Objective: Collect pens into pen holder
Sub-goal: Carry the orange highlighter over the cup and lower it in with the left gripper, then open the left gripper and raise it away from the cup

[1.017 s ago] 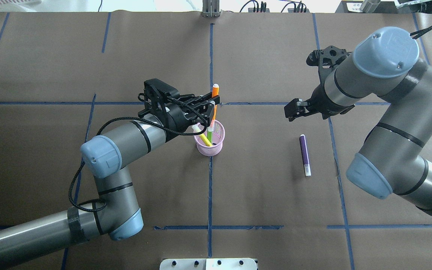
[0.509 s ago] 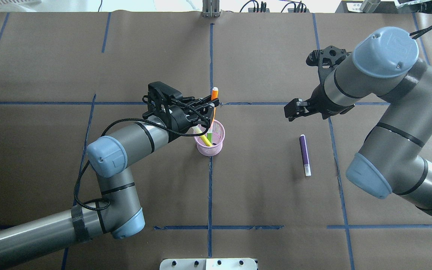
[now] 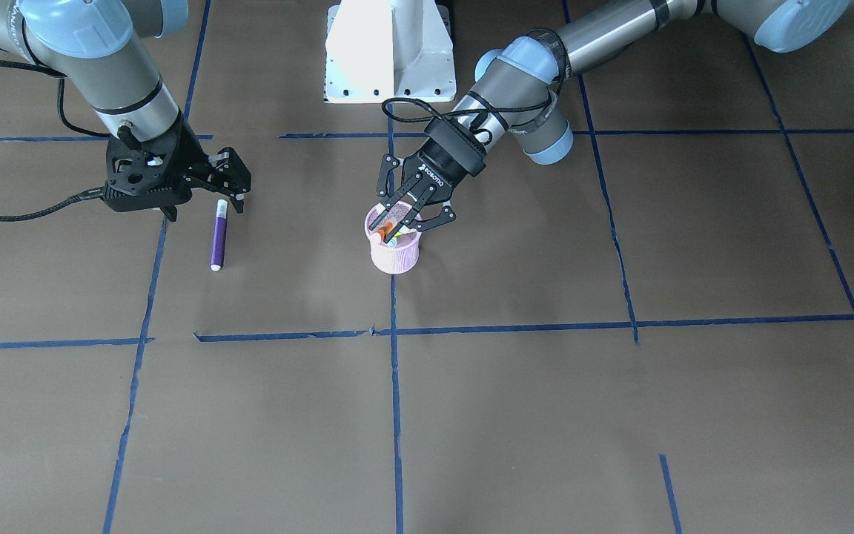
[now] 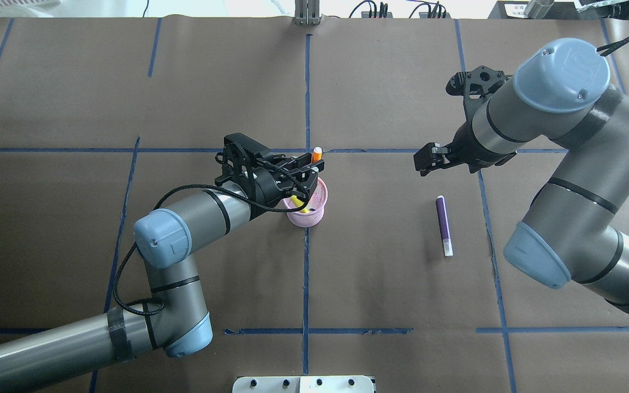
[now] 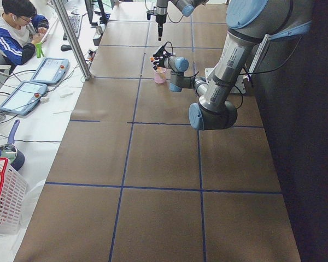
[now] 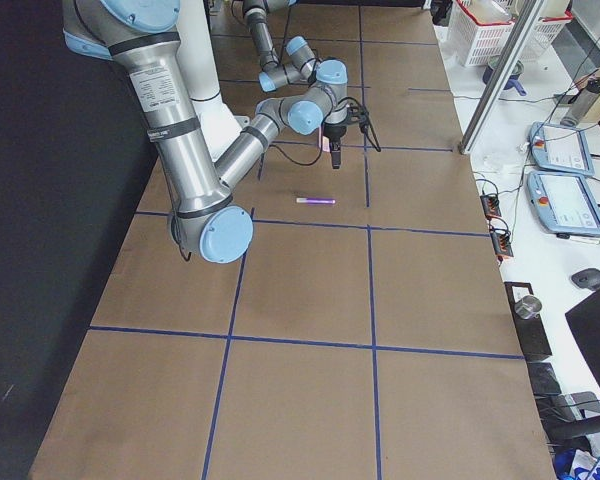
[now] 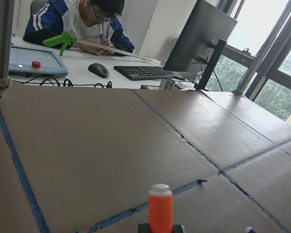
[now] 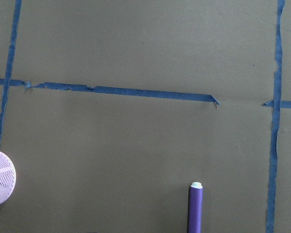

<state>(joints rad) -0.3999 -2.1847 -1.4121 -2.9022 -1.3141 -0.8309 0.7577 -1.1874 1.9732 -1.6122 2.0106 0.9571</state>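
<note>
Nearing the finish: one pen in hand, one on the table.
Front-facing: left gripper (image 3: 398, 225) pinches the orange pen (image 3: 388, 227) inside the pen holder (image 3: 395, 259), centre frame; right gripper (image 3: 234, 189), spread and empty, hovers beside the purple pen (image 3: 218, 237), upper left. Overhead: yellow pen (image 4: 298, 206) already inside.

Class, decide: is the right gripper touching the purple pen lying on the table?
Apart. The overhead exterior view shows bare table between the right gripper and the purple pen.
</note>
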